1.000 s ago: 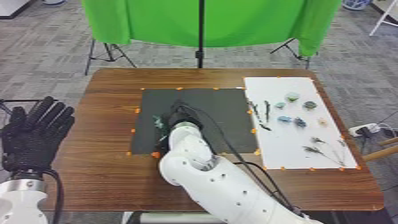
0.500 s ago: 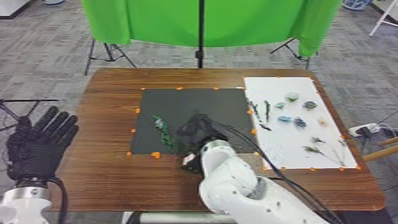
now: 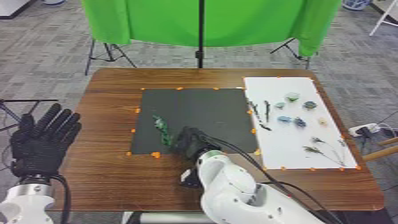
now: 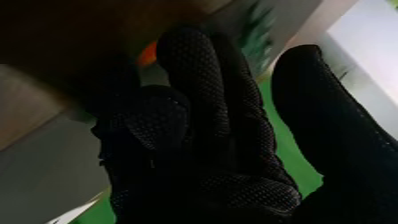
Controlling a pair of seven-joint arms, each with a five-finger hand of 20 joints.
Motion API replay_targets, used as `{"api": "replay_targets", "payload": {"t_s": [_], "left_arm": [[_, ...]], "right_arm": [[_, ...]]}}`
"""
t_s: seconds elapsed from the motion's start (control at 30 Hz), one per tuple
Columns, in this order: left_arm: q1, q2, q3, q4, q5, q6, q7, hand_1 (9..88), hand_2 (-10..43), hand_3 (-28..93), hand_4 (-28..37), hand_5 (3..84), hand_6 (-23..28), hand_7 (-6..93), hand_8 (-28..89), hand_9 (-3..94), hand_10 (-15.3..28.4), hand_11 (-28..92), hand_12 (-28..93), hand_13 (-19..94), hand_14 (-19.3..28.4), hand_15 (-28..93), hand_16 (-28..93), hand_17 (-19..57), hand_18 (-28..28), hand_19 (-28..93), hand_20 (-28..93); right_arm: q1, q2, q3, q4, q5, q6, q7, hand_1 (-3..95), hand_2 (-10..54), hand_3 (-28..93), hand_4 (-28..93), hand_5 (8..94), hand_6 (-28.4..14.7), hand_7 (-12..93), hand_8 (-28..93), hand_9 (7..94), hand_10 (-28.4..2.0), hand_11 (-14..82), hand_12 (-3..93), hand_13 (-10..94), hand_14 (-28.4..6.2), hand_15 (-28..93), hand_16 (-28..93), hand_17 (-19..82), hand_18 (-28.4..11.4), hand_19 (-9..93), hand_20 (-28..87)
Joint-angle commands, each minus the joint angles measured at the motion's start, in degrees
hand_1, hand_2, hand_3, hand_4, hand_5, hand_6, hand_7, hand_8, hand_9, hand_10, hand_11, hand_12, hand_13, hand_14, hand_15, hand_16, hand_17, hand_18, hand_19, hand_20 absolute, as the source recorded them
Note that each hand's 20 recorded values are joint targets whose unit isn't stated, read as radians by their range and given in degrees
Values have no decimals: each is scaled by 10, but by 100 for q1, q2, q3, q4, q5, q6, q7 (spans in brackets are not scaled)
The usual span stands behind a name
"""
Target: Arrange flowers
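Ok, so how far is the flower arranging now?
Only begun, it seems: one green sprig lies on the dark mat. The right hand, by the mat's near edge, appears empty. Left to place, presumably: the flower heads, dark twigs and thin stems on the white sheet.

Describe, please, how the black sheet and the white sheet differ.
The black sheet is longer from left to right, while the white sheet, on its right, is longer from near to far. The black sheet carries a leafy green sprig; the white sheet holds several flower heads and stems. Both have orange marks along their edges.
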Motion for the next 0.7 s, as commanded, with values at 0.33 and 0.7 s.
{"api": "replay_targets", "payload": {"t_s": [0.33,0.7], "left_arm": [[102,-99,-75,2,-12,28,-89,275,100,671,-283,460,93,74,-78,427,151,161,109,360,146,248,-20,-51,134,291,116],[257,-183,-183,-72,44,-6,-74,275,100,672,-283,461,93,75,-78,428,149,161,110,361,146,249,-20,-51,133,290,116]], "right_arm": [[-212,-49,-184,-131,348,-393,128,372,10,777,-244,691,-49,89,-106,783,-186,414,266,704,-157,759,301,309,-275,832,271],[-1126,964,2162,-1033,-440,-225,-1395,385,-20,772,-244,727,-47,114,-104,776,-176,378,249,694,-145,727,286,298,-259,809,259]]}}
